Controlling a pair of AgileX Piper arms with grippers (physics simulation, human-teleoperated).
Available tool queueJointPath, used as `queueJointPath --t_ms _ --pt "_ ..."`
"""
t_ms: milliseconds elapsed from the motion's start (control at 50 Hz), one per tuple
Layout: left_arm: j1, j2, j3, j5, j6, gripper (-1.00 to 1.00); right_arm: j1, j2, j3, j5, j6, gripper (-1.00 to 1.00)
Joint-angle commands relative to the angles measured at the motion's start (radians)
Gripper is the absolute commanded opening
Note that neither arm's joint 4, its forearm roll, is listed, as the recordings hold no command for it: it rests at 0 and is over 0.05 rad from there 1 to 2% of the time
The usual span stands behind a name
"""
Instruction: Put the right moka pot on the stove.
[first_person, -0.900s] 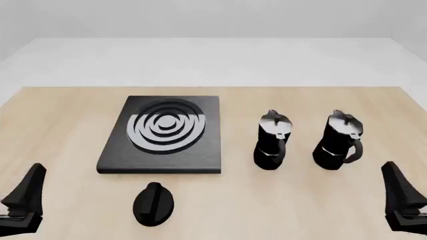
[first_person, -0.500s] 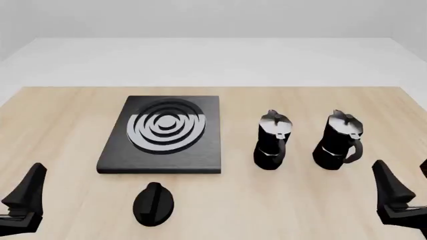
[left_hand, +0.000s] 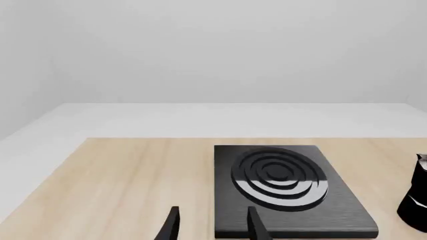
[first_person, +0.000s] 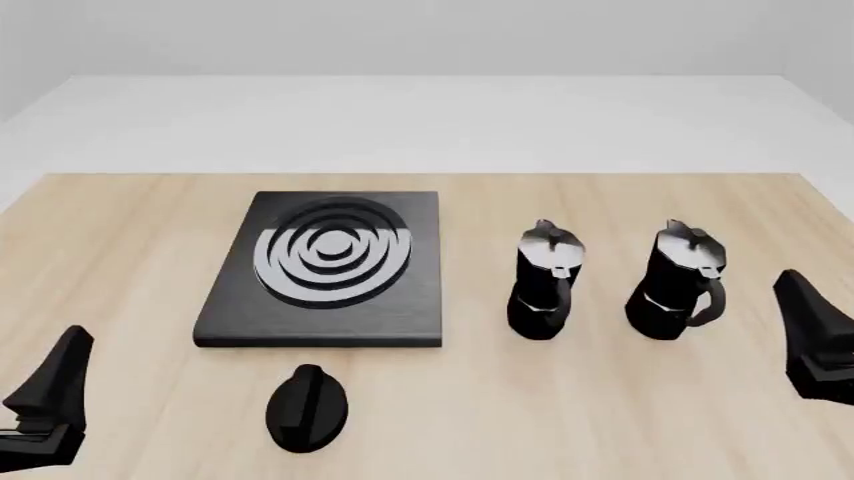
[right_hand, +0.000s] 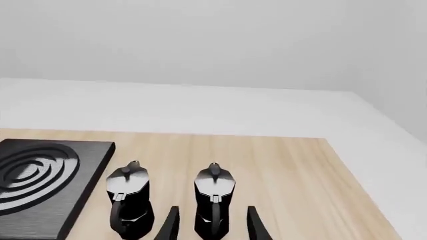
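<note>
The right moka pot (first_person: 678, 281) is black and faceted with a shiny silver lid, and stands upright on the wooden table to the right of its twin (first_person: 545, 281). The stove (first_person: 327, 265), a flat black slab with silvery rings, lies left of both pots with nothing on it. My right gripper (first_person: 821, 330) hovers open just right of the right moka pot and is not touching it. In the right wrist view that pot (right_hand: 213, 200) stands ahead between the spread fingers (right_hand: 172, 222). My left gripper (first_person: 56, 385) is open near the front left corner, apart from everything.
A small black oval knob (first_person: 307, 407) lies on the table in front of the stove. The left moka pot (right_hand: 129, 202) stands about a pot's width from the right one. The table's right edge (first_person: 834, 215) is close to the right of my right gripper.
My right gripper first shifted a little left, then rose and moved forward, ending beside the right moka pot. The left arm, both pots and the stove have not moved.
</note>
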Motion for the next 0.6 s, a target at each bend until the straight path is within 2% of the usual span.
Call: queueJointPath --t_ms 20,60,120,200,260,400,460,480,520,600 --pt "0.0 0.0 0.0 0.0 0.0 1.0 0.002 0.097 -0.076 0.019 0.019 1.0" --pt "0.0 0.0 0.0 0.0 0.0 1.0 0.004 0.094 -0.083 0.026 0.004 1.0" --pt "0.0 0.0 0.0 0.0 0.0 1.0 0.011 0.126 -0.082 0.017 0.024 1.0" --pt "0.0 0.0 0.0 0.0 0.0 1.0 0.03 0.24 -0.026 -0.083 0.066 1.0" --pt "0.0 0.0 0.0 0.0 0.0 1.0 0.021 0.255 -0.005 -0.1 0.038 1.0" --pt "0.0 0.0 0.0 0.0 0.0 1.0 0.025 0.301 0.012 -0.141 0.055 1.0" --pt "0.0 0.0 0.0 0.0 0.0 1.0 0.029 0.344 0.013 -0.164 0.09 1.0" --pt "0.0 0.0 0.0 0.0 0.0 1.0 0.034 0.36 0.015 -0.173 0.129 1.0" --pt "0.0 0.0 0.0 0.0 0.0 1.0 0.026 0.38 0.031 -0.205 0.107 1.0" --pt "0.0 0.0 0.0 0.0 0.0 1.0 0.012 0.439 0.069 -0.283 0.098 1.0"
